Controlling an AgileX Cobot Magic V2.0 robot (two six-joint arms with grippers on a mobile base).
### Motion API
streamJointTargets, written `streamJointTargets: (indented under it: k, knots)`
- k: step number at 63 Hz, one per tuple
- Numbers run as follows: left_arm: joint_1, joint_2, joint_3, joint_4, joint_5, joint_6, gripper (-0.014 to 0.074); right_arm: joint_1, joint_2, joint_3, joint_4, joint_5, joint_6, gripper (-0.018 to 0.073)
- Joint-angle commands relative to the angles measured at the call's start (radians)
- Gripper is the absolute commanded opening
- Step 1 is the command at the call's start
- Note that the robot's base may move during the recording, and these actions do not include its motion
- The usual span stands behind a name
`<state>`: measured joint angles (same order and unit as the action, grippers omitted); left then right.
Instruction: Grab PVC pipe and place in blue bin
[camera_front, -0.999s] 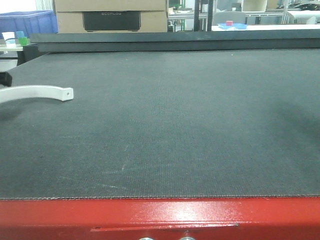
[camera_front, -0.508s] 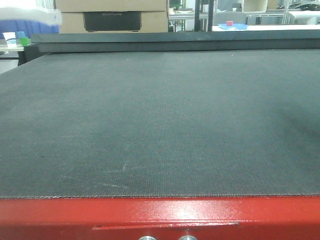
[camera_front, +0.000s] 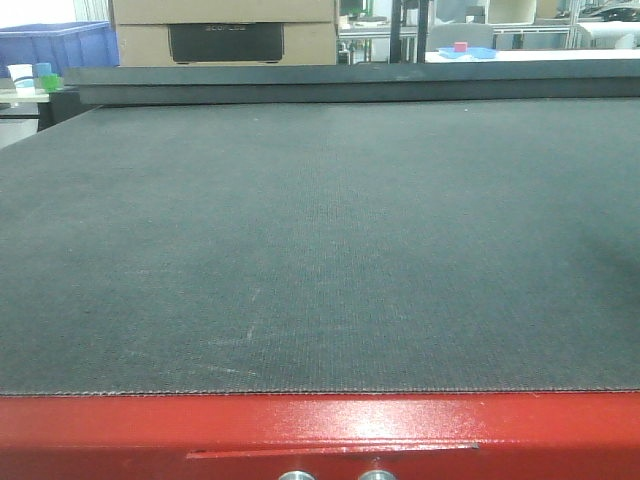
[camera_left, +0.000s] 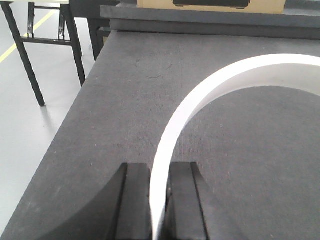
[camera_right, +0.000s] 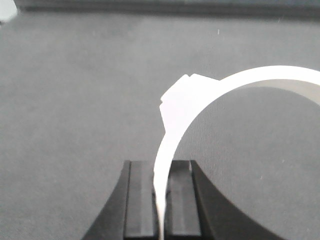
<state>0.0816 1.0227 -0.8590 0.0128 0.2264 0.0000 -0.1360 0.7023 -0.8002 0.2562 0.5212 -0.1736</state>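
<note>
Tightly, both jaws clamp curved PVC pipes (camera_left: 171, 130) (camera_right: 180, 107).

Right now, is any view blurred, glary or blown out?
Front view: sharp, with glare on the red edge. Left wrist view: the PVC strip is blown out white. Right wrist view: soft throughout, the notched PVC strip blurred.

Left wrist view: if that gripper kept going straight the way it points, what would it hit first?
Probably the dark mat: the left gripper, shut on the white PVC pipe, seems angled down toward it. If it runs level, the raised ledge at the far end comes first. Depth is unclear.
</note>
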Motion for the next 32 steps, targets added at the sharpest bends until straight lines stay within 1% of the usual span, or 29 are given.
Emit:
streamJointTargets:
  k: [1,6,16,32]
  knots:
    - [-0.006,-0.089,0.048,-0.013,-0.027,0.0,-0.0111,-0.001,-0.056,0.002,0.002,-0.033,-0.009,-0.0168]
    - [-0.006,-0.154,0.09,-0.013,-0.04,0.0,-0.0111,-0.001,-0.079,0.002,0.002,-0.032,-0.009,-0.0168]
    - [-0.006,-0.24,0.117,-0.007,-0.026,0.0,-0.0111,-0.001,-0.084,0.002,0.002,-0.006,-0.009,-0.0168]
    - [-0.006,-0.277,0.117,-0.003,-0.012,0.0,-0.0111,-0.001,-0.084,0.002,0.002,-0.016,-0.009,-0.0168]
